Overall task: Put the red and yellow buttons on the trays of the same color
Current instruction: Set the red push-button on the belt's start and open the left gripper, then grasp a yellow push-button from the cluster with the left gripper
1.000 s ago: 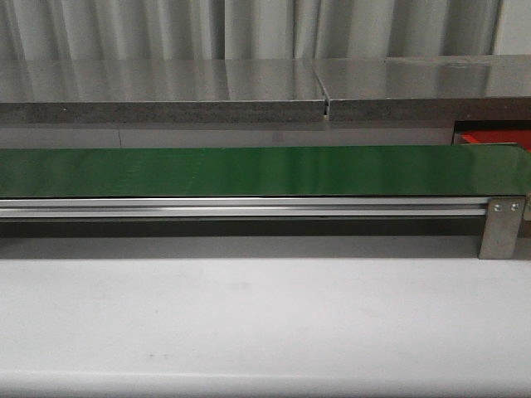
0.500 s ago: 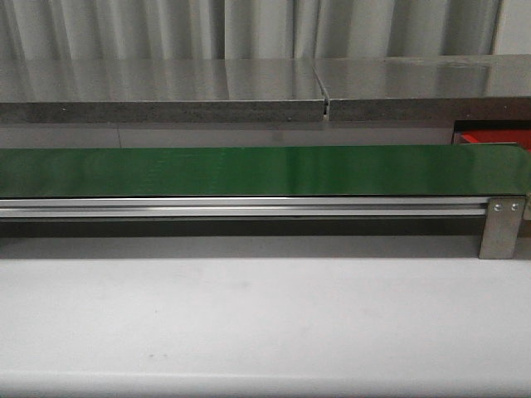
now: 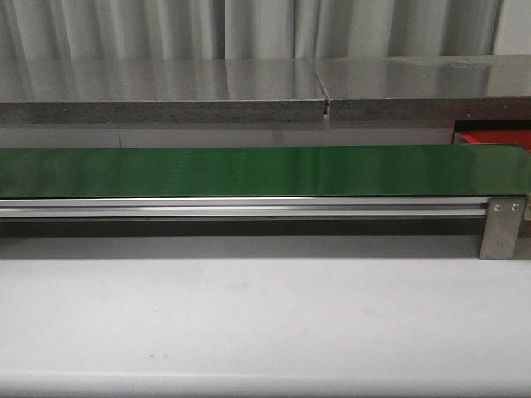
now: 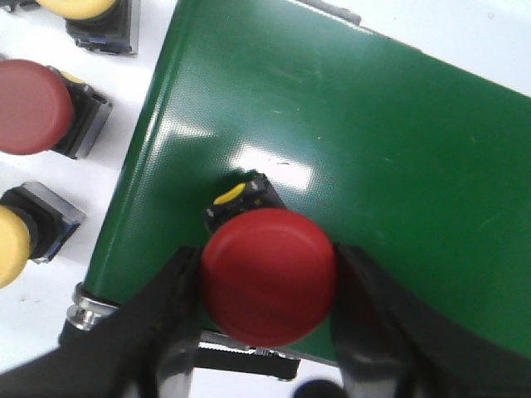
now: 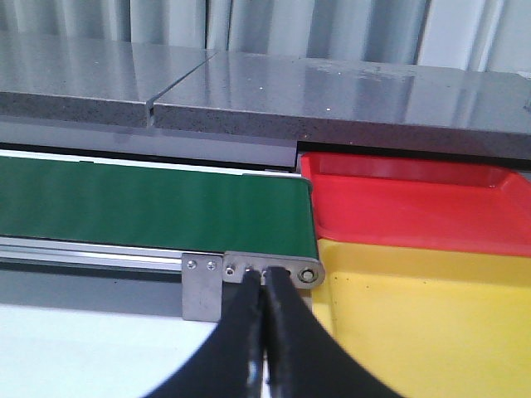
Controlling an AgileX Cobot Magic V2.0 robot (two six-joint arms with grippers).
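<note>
The left hand [image 4: 267, 332] clasps a red button [image 4: 268, 275] by its glossy domed cap, over the green belt [image 4: 348, 149]. Off the belt's edge, on the white counter [image 4: 124, 116], sit another red button [image 4: 33, 106] and two yellow buttons [image 4: 21, 236]. The right hand [image 5: 265, 319] is clenched on nothing. Past the belt's end, the red tray [image 5: 406, 199] and yellow tray [image 5: 415, 307] look smooth inside, with nothing seen in them.

Two red buttons show in the left wrist view: one [image 4: 270, 275] at lower centre, another [image 4: 33, 106] at the left edge. Two yellow buttons: one [image 4: 79, 7] at the top left, one [image 4: 12, 246] at lower left. The right wrist view shows two trays, one red tray [image 5: 415, 203] and one yellow tray [image 5: 431, 315].
</note>
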